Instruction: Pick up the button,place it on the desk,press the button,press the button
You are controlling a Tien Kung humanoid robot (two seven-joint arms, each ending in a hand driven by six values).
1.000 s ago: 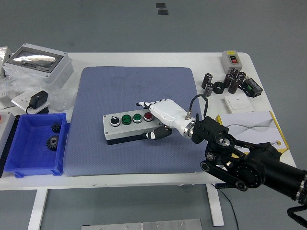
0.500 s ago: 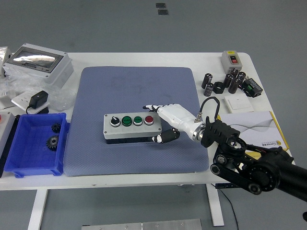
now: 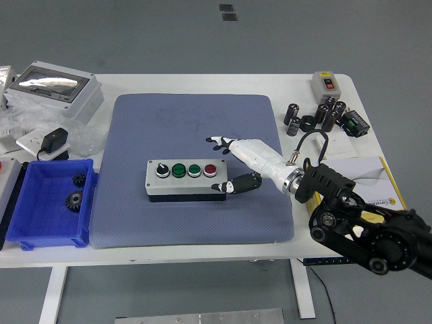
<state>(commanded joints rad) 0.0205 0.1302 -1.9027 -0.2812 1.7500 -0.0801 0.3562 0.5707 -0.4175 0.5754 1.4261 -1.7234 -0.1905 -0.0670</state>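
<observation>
Right arm (image 3: 378, 233) cut off at right edge, grey box (image 3: 8, 182) clipped at left edge, capacitor (image 3: 331, 111) markings too small to read

Bare blue mat (image 3: 196, 115) open toward 12 o'clock of the button box (image 3: 183, 178). Blocked at 3 o'clock by the right hand (image 3: 237, 164), thumb touching the box's right end. Blue bin (image 3: 46, 202) at 9 o'clock, off the mat. Capacitors (image 3: 317, 115) well apart at 2 o'clock.

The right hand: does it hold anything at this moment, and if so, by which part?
Nothing is held. The right hand is open beside the button box, its fingers spread clear of it; only the thumb tip is near the box's right end.
</observation>
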